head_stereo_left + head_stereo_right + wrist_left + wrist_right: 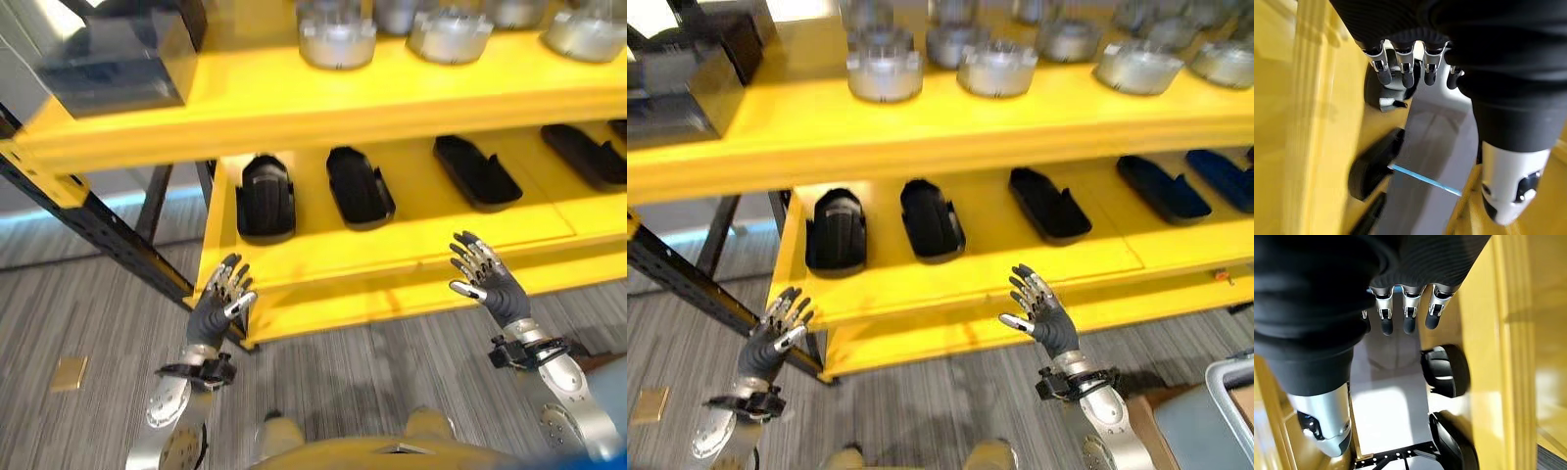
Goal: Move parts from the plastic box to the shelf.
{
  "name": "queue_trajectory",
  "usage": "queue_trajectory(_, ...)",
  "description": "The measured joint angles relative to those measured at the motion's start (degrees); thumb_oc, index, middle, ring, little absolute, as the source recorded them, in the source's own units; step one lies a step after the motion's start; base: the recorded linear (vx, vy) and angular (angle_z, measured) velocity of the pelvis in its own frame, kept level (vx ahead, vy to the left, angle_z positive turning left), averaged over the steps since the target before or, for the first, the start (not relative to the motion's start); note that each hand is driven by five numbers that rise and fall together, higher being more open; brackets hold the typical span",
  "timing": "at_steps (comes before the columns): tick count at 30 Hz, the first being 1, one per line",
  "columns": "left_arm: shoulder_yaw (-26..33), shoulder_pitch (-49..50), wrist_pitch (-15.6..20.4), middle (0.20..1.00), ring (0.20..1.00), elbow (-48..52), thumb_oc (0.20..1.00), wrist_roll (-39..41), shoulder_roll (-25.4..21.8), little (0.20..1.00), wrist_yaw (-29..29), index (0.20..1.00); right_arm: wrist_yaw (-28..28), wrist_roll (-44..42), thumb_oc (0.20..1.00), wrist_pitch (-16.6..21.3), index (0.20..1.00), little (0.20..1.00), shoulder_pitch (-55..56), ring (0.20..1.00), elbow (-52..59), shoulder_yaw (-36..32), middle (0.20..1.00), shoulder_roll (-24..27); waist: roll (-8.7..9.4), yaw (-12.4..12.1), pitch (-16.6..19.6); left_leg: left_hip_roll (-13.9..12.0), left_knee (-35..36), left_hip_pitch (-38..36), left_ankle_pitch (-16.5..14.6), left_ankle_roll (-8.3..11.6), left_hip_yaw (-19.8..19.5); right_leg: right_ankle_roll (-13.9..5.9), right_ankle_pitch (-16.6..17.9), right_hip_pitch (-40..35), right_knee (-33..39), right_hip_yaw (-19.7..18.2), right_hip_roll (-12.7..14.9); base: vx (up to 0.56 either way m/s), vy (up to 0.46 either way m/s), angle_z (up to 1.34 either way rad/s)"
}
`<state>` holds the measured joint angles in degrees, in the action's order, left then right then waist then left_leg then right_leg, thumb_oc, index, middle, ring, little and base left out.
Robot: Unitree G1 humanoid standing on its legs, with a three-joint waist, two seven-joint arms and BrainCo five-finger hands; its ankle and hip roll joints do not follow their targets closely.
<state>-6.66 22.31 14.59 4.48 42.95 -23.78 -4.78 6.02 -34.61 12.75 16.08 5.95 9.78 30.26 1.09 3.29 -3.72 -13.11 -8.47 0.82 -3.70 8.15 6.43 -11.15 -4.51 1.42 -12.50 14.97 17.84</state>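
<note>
A yellow shelf (411, 98) has two levels. Several black oblong parts (360, 186) lie in a row on the lower level, and several round silver metal parts (336, 41) stand on the upper one. My left hand (220, 304) is raised in front of the lower level's left front corner, open and empty. My right hand (490, 279) is raised in front of the same level's front edge, further right, also open and empty. The left wrist view shows straight fingers (1403, 71) with black parts (1374, 169) past them. In the right wrist view, straight fingers (1408, 316) hang near a black part (1445, 369).
A dark box (118, 49) stands at the upper level's left end. A grey plastic box's corner (1220, 411) shows on the floor at my lower right. A small tan piece (69, 372) lies on the striped floor at the left. Black frame bars (98, 230) slant behind the shelf's left side.
</note>
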Motion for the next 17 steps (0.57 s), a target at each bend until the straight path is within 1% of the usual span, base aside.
queue_trajectory(1, 0.0, -0.9, -0.2, 1.0, 1.0, -0.1, 1.0, 0.4, 0.0, 1.0, -0.2, 1.0, 0.2, 0.0, 1.0, 0.0, 1.0, 1.0, 0.1, 1.0, -0.4, 0.0, 1.0, -0.2, 0.0, 0.3, 1.2, 0.0, 0.5, -0.5, 0.1, 0.04, 0.1, 0.02, 0.1, 0.0, 0.6, 0.0, 0.0, 0.09, 0.03, -0.23)
queue_trajectory(2, 0.2, -1.1, -0.2, 1.0, 1.0, -0.3, 1.0, 0.4, 0.9, 1.0, -0.4, 1.0, 0.5, 0.0, 1.0, 0.0, 1.0, 1.0, -0.5, 1.0, -1.7, 0.4, 1.0, -0.5, 0.21, 0.2, 1.8, 0.1, 2.7, -2.4, 1.1, -0.26, 1.1, -0.01, 1.4, -1.4, 2.6, -0.4, -0.5, 0.05, 0.03, -0.35)
queue_trajectory(4, 0.3, -0.7, -0.2, 1.0, 1.0, -1.8, 1.0, 0.4, 1.1, 1.0, -1.2, 1.0, 0.7, 0.0, 1.0, -0.5, 1.0, 1.0, -0.4, 1.0, -4.6, 1.8, 1.0, -0.7, 0.48, 0.3, 3.8, 0.1, 6.0, -4.8, 2.1, 0.04, 2.8, -0.26, 2.9, -2.4, 5.8, -1.4, -1.1, 0.03, 0.018, -0.39)
queue_trajectory(5, 0.0, -1.3, -0.3, 1.0, 1.0, -4.8, 1.0, 0.2, 1.4, 1.0, -1.5, 1.0, 0.8, 0.0, 1.0, -1.0, 1.0, 1.0, 0.0, 1.0, -7.1, 2.7, 1.0, -1.6, 0.67, 0.5, 4.6, 0.2, 8.5, -6.5, 3.2, 0.1, 3.9, -0.45, 4.8, -4.4, 9.2, -1.5, -1.6, 0.0, 0.015, -0.25)
queue_trajectory(8, -0.4, -1.8, -0.6, 1.0, 1.0, -10.2, 1.0, 0.2, 2.9, 1.0, -1.5, 1.0, 1.0, -0.9, 1.0, -2.4, 1.0, 1.0, 0.1, 1.0, -10.2, 4.6, 1.0, -3.3, 1.2, 0.5, 5.8, 0.8, 11.6, -6.8, 4.8, -0.08, 4.2, -0.72, 7.3, -4.9, 13.5, -1.5, -1.9, -0.02, 0.015, -0.08)
queue_trajectory(9, -0.7, -2.1, -0.7, 1.0, 1.0, -11.9, 1.0, 0.4, 4.2, 1.0, -1.4, 1.0, 1.0, -2.1, 1.0, -2.4, 1.0, 1.0, -0.3, 1.0, -10.9, 5.0, 1.0, -5.0, 1.31, 0.4, 6.1, 1.0, 12.6, -6.9, 5.5, -0.17, 4.2, -0.61, 8.2, -4.9, 14.5, -1.5, -1.9, 0.0, 0.0, 0.0)
queue_trajectory(11, -1.6, -2.3, -1.5, 1.0, 1.0, -13.1, 1.0, 1.4, 5.4, 1.0, -1.3, 1.0, 0.8, -3.5, 1.0, -2.6, 1.0, 1.0, -1.4, 1.0, -11.6, 6.5, 1.0, -5.8, 1.22, 0.4, 6.0, 1.2, 12.6, -6.9, 5.7, -0.14, 4.3, -0.87, 8.6, -4.9, 15.1, -1.6, -1.8, 0.0, 0.0, 0.0)
queue_trajectory(13, -2.7, -2.7, -1.9, 1.0, 1.0, -13.0, 1.0, 1.3, 4.9, 1.0, -1.4, 1.0, 0.6, -3.7, 1.0, -3.1, 1.0, 1.0, -3.0, 1.0, -11.8, 6.8, 1.0, -6.1, 0.99, 0.4, 6.0, 1.2, 12.5, -6.8, 5.7, -0.14, 4.4, -0.89, 8.6, -4.9, 15.2, -1.7, -1.8, 0.01, 0.006, -0.02)
queue_trajectory(17, -2.8, -3.0, -1.9, 1.0, 1.0, -12.9, 1.0, 0.8, 4.8, 1.0, -1.4, 1.0, 0.5, -4.6, 1.0, -3.1, 1.0, 1.0, -3.3, 1.0, -11.7, 6.5, 1.0, -6.1, 0.69, 0.4, 6.0, 1.2, 12.8, -7.2, 5.7, -0.17, 5.0, -1.09, 8.9, -5.3, 15.5, -1.9, -1.9, 0.02, 0.001, -0.06)
